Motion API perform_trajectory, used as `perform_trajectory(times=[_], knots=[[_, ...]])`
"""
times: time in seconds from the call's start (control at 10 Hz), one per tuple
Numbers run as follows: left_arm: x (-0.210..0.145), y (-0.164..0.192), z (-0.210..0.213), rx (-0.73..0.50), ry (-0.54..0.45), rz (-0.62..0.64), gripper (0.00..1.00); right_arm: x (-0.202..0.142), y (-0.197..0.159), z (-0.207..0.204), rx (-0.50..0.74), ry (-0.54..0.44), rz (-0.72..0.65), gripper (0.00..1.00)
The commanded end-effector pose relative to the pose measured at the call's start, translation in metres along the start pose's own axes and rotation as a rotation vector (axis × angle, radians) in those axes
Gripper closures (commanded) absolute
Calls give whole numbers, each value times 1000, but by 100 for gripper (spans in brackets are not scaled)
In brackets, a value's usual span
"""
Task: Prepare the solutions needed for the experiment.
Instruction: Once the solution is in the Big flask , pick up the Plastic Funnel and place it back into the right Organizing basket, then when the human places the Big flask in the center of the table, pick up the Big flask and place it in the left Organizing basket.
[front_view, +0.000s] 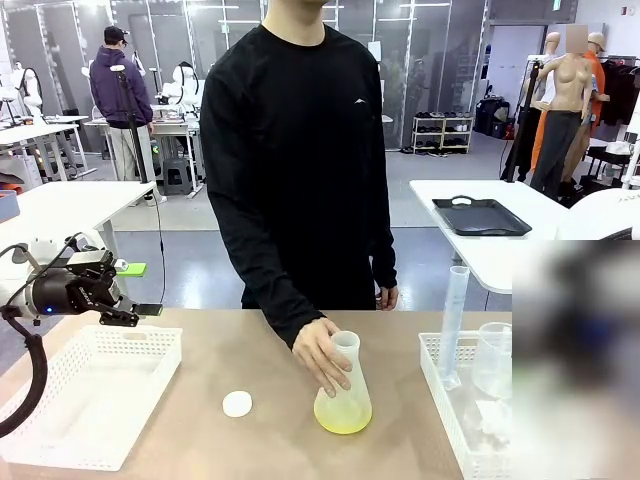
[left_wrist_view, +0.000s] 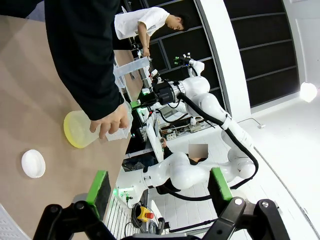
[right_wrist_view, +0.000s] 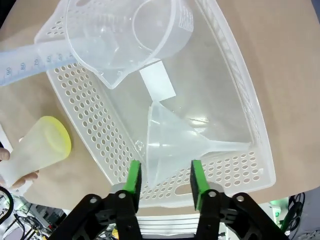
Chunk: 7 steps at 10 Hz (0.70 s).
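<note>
The solution is a shallow layer of pale yellow liquid in a frosted conical flask (front_view: 343, 412) (left_wrist_view: 76, 131) (right_wrist_view: 47, 142) standing mid-table. A person's hand (front_view: 322, 357) (left_wrist_view: 113, 122) grips the flask's neck. My left gripper (front_view: 132, 292) (left_wrist_view: 160, 186) hangs open above the table's left side, over a white basket (front_view: 60, 440), holding nothing. My right gripper (right_wrist_view: 165, 177) is open above a clear funnel (right_wrist_view: 170, 142) that lies on its side in the right basket (right_wrist_view: 95, 125) (front_view: 437, 372). The funnel's wide mouth sits below the gap between the green pads (right_wrist_view: 134, 176).
A small white disc (front_view: 237, 403) (left_wrist_view: 33, 163) lies on the table left of the flask. The right basket also holds a graduated cylinder (front_view: 455, 320) (right_wrist_view: 30, 60), a clear beaker (front_view: 493, 358) (right_wrist_view: 130, 35) and a white slip (right_wrist_view: 157, 84). The person stands at the far edge.
</note>
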<state>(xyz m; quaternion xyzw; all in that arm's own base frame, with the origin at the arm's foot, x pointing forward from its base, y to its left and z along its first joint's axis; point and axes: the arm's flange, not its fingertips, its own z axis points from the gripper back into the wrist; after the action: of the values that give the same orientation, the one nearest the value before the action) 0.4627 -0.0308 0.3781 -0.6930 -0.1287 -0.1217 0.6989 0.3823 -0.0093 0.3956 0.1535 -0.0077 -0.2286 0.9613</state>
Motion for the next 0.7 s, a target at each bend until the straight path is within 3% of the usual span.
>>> perform_trajectory(times=[0.0,0.1,0.6], knots=[[-1,-3,-1,-4,-5,-1,0,-11,15,-2,-30,-49,-2,34],[-1,-3,-1,-4,-5,-1,0,0,0,0,0,0,0,0],[-1,-3,-1,-4,-5,-1,0,0,0,0,0,0,0,0]])
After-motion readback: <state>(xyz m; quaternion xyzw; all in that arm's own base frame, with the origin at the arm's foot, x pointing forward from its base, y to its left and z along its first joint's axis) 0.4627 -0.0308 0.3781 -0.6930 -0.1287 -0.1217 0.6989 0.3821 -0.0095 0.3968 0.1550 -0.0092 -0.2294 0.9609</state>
